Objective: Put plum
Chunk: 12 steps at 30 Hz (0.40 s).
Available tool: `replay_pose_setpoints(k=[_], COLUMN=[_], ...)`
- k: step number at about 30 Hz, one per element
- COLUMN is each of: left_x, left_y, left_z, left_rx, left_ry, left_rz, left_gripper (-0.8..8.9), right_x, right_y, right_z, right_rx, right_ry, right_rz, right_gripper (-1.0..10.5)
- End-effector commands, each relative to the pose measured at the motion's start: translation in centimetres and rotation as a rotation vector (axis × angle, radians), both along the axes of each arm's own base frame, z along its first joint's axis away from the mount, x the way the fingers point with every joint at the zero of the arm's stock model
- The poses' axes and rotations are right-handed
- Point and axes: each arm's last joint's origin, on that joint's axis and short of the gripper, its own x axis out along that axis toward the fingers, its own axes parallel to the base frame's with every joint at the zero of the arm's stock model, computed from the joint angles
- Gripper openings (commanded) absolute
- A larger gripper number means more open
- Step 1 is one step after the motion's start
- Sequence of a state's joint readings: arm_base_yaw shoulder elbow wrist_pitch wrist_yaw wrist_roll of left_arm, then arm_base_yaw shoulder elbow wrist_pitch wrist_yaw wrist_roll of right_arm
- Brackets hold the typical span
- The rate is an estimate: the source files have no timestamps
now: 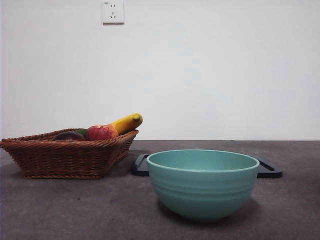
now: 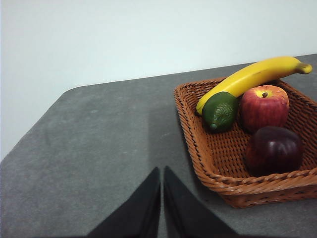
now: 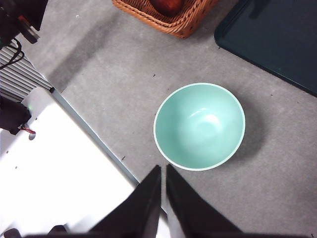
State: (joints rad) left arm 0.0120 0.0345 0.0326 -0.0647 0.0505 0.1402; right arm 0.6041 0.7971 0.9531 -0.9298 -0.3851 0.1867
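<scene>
The plum, dark maroon and glossy, lies in the near corner of a brown wicker basket; only its top shows over the basket rim in the front view. My left gripper is shut, above the bare table beside the basket, apart from the plum. High over the table, my right gripper is shut, with an empty teal bowl just beyond its tips. The bowl stands near and large at the front.
A red-and-yellow apple, a green fruit and a yellow banana share the basket. A dark flat tray lies behind the bowl. The table's edge and a white base show beside the right gripper.
</scene>
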Motion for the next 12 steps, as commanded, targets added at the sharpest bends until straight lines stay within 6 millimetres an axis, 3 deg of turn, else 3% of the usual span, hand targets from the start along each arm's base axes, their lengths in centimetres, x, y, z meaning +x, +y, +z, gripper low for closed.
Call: replay_pose_setpoints(k=[1, 12], left_x=[-0.04, -0.21], left_y=[0.04, 0.04], left_z=[-0.81, -1.68], left_rx=[-0.003, -0.004], left_ry=[0.025, 0.114], left_rz=[0.007, 0.008], left_gripper=[0.08, 0.08], right_x=[0.02, 0.02], right_y=[0.16, 0.16], right_z=[0.5, 0.51], right_rx=[0.008, 0.009], right_ry=[-0.025, -0.026], right_rz=[0.017, 0.017], right_gripper=[0.1, 0.1])
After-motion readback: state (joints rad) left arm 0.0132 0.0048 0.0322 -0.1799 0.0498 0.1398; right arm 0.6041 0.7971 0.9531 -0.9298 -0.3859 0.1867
